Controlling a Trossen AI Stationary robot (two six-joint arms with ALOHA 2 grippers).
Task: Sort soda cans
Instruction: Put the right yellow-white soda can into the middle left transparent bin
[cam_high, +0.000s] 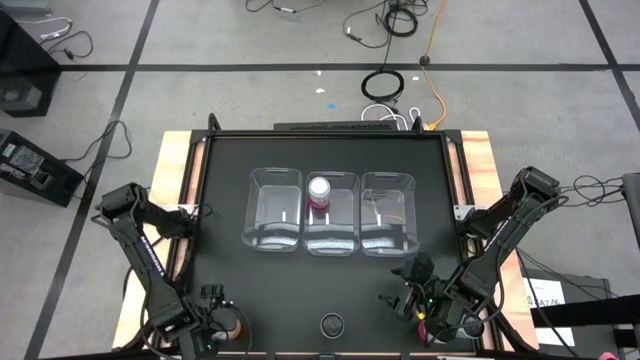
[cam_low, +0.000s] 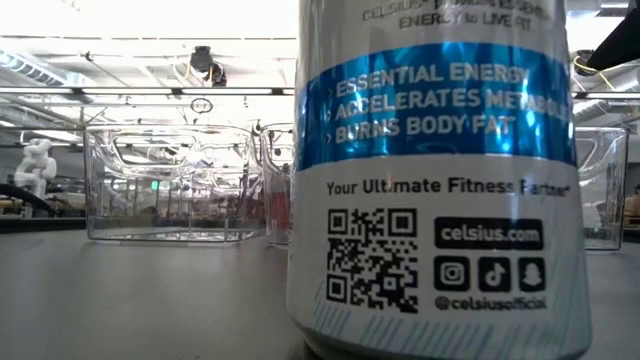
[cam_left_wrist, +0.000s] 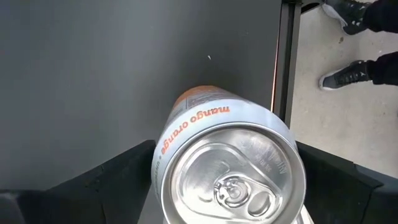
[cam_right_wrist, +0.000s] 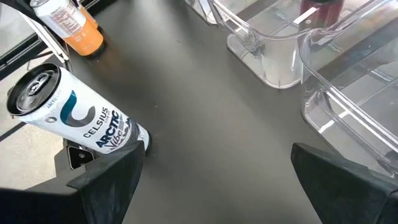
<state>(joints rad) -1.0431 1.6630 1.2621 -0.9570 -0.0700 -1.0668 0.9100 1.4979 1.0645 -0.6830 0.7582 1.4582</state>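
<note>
Risk: left hand (cam_left_wrist: 224, 214) (fingers spread around mango orange can (cam_left_wrist: 227, 168), seven o'clock) closing off-centre, toppling it; right hand (cam_right_wrist: 211, 180) open.

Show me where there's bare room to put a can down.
Free: the left bin and right bin, plus the bare mat between the left bin and table edge. Crowded: the middle bin holds a pink can; the near edge has cans and both arms.
</note>
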